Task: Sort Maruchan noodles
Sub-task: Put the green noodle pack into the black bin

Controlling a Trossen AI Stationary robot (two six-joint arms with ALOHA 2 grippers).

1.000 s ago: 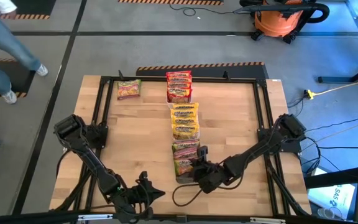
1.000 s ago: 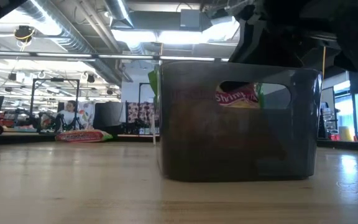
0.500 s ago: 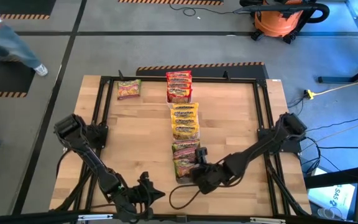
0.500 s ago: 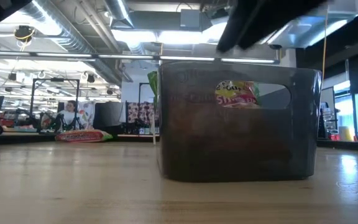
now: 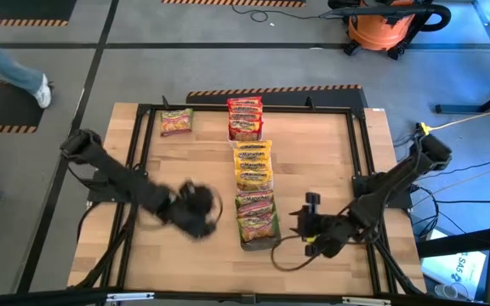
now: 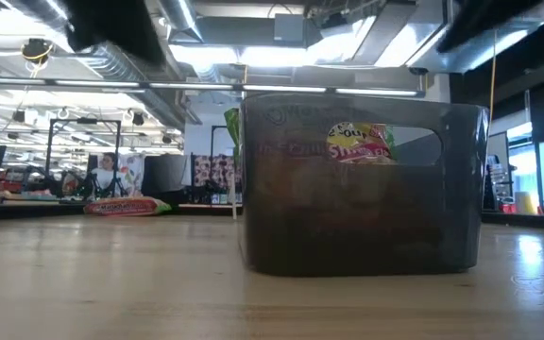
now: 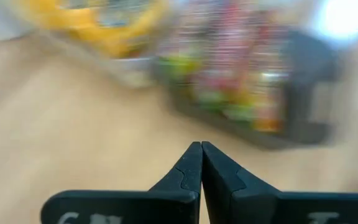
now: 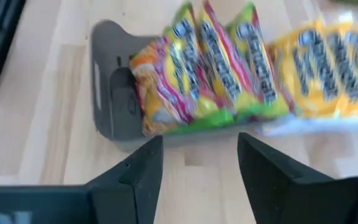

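Note:
The Maruchan noodles stand in a column of trays down the table's middle. Red packets (image 5: 245,119) are farthest, yellow ones (image 5: 253,164) are in the middle, and green-and-pink ones (image 5: 258,217) fill the dark tray (image 6: 362,217) nearest. One more green-and-pink packet (image 5: 177,121) lies flat at the far left. My left gripper (image 5: 204,214) hangs shut and blurred left of the dark tray, holding nothing (image 7: 201,149). My right gripper (image 5: 304,223) stands open just right of that tray, its fingers (image 8: 148,162) empty and facing the tray's packets (image 8: 210,68).
A black frame (image 5: 360,153) runs around the tabletop. My right gripper's cable loops above the wood near the front edge (image 5: 283,259). Bare wood lies left of the trays (image 5: 185,170) and right of them (image 5: 313,153). A person's leg (image 5: 11,68) shows on the floor at the far left.
My left gripper has swung up from the table's near edge toward the middle, passing left of the dark tray, still shut. My right gripper has drawn back from over the dark tray toward the table's right edge and has risen. The green-and-pink packet seen through the tray's slot has shifted.

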